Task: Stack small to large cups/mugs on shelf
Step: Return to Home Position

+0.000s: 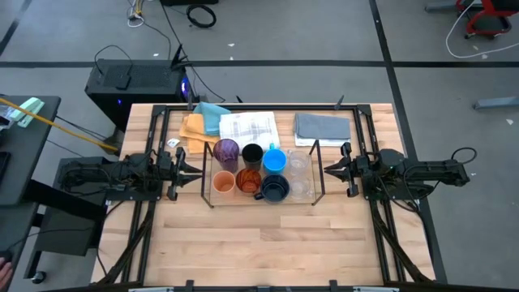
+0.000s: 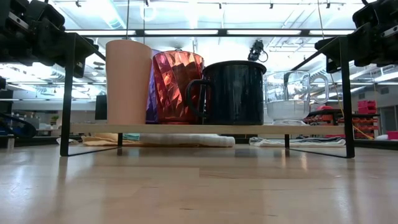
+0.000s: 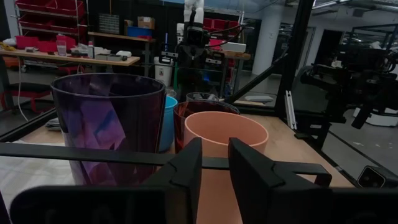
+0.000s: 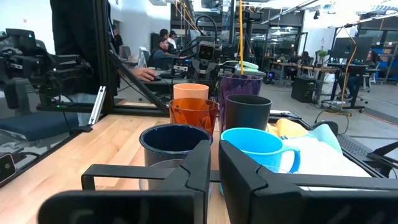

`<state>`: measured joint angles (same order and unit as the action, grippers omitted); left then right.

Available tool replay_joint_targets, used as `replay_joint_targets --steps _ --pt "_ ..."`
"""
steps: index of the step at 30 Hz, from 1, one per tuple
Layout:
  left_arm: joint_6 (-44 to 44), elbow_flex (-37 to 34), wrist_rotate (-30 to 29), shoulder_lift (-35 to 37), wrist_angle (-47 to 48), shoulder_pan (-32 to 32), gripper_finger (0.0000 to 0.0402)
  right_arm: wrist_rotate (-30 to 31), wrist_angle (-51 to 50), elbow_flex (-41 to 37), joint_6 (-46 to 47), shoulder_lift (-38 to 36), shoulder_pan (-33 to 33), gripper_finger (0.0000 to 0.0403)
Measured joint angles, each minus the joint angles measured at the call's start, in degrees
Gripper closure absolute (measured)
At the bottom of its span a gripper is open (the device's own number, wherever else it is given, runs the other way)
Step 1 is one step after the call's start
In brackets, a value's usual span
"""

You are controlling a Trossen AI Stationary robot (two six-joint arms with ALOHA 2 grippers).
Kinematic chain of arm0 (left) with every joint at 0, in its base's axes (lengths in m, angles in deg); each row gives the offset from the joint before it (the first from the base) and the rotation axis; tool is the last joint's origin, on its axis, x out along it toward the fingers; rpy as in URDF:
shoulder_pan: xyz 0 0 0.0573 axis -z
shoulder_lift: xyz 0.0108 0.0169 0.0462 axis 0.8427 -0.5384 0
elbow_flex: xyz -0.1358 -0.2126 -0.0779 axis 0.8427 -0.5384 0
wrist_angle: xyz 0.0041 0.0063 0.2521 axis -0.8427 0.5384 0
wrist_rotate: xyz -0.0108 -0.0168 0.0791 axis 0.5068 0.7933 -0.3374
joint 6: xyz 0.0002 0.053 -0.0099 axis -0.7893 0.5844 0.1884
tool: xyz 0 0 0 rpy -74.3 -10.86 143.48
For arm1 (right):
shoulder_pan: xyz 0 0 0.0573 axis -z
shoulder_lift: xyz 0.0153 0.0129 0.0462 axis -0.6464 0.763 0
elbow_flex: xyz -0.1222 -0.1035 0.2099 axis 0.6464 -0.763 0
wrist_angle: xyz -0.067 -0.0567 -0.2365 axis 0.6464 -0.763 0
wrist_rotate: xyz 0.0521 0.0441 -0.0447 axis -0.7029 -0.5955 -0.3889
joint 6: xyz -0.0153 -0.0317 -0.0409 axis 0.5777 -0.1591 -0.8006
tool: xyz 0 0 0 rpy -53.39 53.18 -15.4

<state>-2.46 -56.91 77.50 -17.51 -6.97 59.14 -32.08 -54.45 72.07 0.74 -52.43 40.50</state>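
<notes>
The shelf (image 1: 318, 180), a low black rod frame, stands mid-table with the cups upright on it. In its far row are a purple cup (image 1: 226, 151), a black cup (image 1: 252, 154), a bright blue mug (image 1: 274, 160) and a clear glass (image 1: 298, 162). In its near row are a pale orange cup (image 1: 224, 183), a clear orange cup (image 1: 248, 180), a navy mug (image 1: 275, 190) and another clear glass (image 1: 301, 188). My left gripper (image 1: 197, 170) hovers part open at the shelf's left end. My right gripper (image 1: 326, 170) hovers shut at its right end. Both touch nothing.
Folded cloths lie behind the shelf: teal (image 1: 212, 113), yellow-orange (image 1: 193, 130), a plaid towel (image 1: 250, 128) and a grey one (image 1: 323, 127). Black arm-mount rails (image 1: 154, 138) run along both sides. Bare wood (image 1: 259, 243) stretches in front of the shelf.
</notes>
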Motion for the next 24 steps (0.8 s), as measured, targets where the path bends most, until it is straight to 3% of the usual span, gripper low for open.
replay_joint_targets --steps 24 --pt "0.0 -0.01 0.0 0.01 0.0 0.01 0.0313 0.0 0.0 0.0 -0.02 0.0 0.0 0.0364"
